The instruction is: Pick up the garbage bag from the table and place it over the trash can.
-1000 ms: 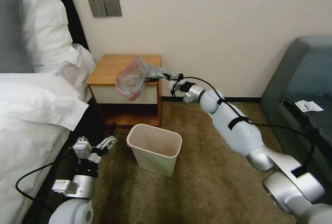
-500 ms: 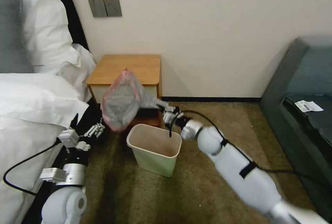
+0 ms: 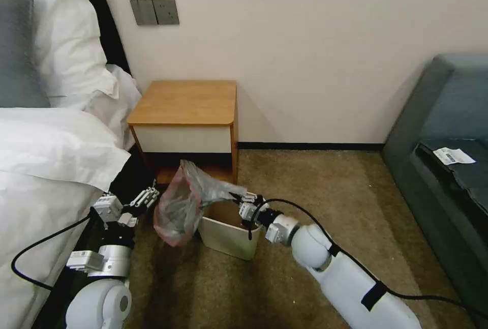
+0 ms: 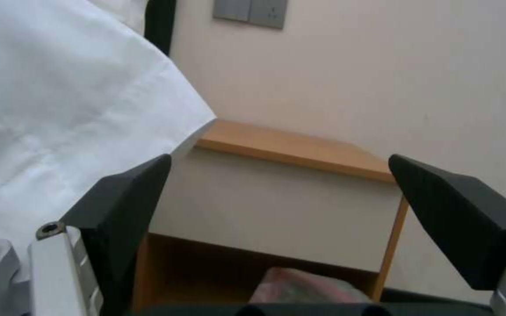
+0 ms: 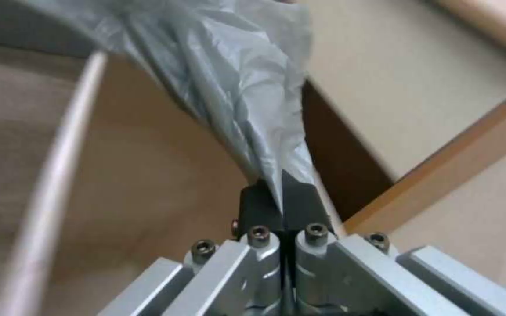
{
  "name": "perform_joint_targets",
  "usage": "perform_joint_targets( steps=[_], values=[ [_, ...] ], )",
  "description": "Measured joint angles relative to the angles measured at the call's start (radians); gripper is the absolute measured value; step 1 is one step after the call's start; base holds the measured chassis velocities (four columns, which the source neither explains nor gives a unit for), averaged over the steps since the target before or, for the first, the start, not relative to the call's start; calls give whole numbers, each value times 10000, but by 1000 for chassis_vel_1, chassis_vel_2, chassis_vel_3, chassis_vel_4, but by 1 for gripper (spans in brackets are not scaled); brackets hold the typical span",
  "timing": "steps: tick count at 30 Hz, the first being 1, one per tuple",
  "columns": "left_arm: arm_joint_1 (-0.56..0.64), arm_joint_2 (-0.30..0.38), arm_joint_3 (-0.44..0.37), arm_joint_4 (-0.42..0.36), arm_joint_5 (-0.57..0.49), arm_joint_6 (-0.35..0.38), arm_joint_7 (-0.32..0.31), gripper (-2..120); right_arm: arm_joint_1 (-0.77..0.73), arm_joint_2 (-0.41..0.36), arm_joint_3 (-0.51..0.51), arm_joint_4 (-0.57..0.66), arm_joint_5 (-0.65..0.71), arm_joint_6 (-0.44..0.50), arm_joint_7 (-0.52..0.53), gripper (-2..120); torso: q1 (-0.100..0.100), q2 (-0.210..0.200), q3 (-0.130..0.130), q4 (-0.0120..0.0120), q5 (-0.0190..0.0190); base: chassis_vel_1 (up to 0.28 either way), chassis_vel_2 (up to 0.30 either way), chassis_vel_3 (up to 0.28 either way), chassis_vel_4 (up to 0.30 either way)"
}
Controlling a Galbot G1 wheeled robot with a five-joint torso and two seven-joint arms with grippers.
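Right gripper (image 3: 239, 200) dropped with garbage bag (image 3: 185, 202) off nightstand (image 3: 185, 102) | pinched shut on bag tail, bag overhangs trash can (image 3: 226, 235) at 9 o'clock | left gripper (image 3: 133, 205) wide open, empty | advice: grab pink rim, spread mouth over bin

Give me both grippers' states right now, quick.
Left gripper: open, holding nothing, low beside the bed.
Right gripper: closed on a gathered end of the garbage bag, over the trash can.

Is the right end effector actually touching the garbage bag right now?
Touching. The right wrist view shows the right end effector with its jaws shut and a gathered fold of the garbage bag pinched between them.
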Motion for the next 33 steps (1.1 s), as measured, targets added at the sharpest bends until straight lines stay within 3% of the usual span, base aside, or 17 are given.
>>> perform_joint_targets(
  steps=[13, 27, 29, 33],
  values=[
    [-90, -29, 92, 58, 256, -10, 4, 93, -49, -249, -87, 300, 600, -250, -191, 0, 0, 0, 0, 0, -1, 0, 0, 0, 0],
    [-171, 22, 117, 87, 263, 13, 5, 93, 374, -864, -54, 887, 1777, -934, -975, 46, -1, 0, 1, 0, 0, 0, 0, 0, 0],
    [-222, 24, 155, 128, 294, 31, 5, 93, 416, -1213, 132, 1019, 1843, -1024, -1470, 60, 0, 0, 1, 0, 0, 0, 0, 0, 0],
    [-245, 31, 186, 163, 306, 55, 5, 93, 381, -1652, 388, 1186, 2194, -1056, -2087, 70, 0, 0, 1, -1, 0, 0, 0, 0, 0]
  ],
)
